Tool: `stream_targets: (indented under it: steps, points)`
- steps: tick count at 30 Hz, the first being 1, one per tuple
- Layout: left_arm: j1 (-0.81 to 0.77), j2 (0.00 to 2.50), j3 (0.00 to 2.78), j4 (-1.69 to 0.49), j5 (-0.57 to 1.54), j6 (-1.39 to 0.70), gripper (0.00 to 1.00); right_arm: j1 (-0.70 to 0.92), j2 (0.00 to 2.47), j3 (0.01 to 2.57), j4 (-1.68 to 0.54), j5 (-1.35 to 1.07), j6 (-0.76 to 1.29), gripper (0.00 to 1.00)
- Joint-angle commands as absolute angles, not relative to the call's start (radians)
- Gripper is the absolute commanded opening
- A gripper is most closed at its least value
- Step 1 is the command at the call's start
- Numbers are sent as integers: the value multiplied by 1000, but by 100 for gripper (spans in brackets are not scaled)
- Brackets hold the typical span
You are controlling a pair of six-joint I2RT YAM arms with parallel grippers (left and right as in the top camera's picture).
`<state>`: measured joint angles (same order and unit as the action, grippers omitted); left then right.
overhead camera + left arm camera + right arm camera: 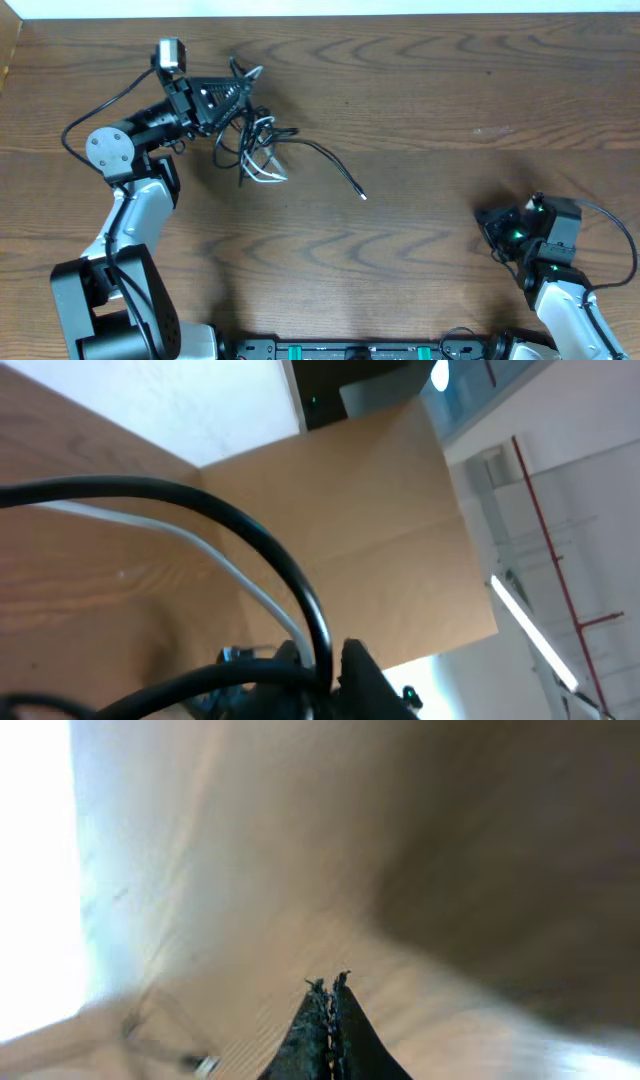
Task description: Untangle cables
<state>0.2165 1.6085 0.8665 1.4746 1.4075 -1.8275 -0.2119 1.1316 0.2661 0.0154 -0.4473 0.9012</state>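
Wooden table (420, 120): cables (262, 140) pinched in left pincer (238, 92), trailing right

2 arms, silver-grey links with black joints. The left arm (135, 215) has a round grey cap (108, 148) and a looping black cable (100, 105); the right gripper (330, 983) shows black, toothed fingers (305, 1040).

The table (420, 110) is brown wood with wavy, darker grain. The cables (262, 140) are black and white. The right gripper (330, 995) is black. The right arm (560, 300) is black and pale grey with small green lights, and the left arm (140, 215) is grey and black.
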Motion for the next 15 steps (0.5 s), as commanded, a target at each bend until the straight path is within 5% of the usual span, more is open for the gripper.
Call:
stream_targets:
  steps: [1, 9, 15]
  points:
    - [154, 1588, 901, 1491, 1456, -1763, 8, -215, 1132, 267, 86, -721, 821, 3]
    - [-81, 1588, 900, 1491, 1503, -1545, 8, -214, 1132, 267, 284, -1028, 841, 15]
    - [-188, 1588, 900, 1489, 1571, -1500, 8, -196, 1132, 267, 659, -1279, 780, 42]
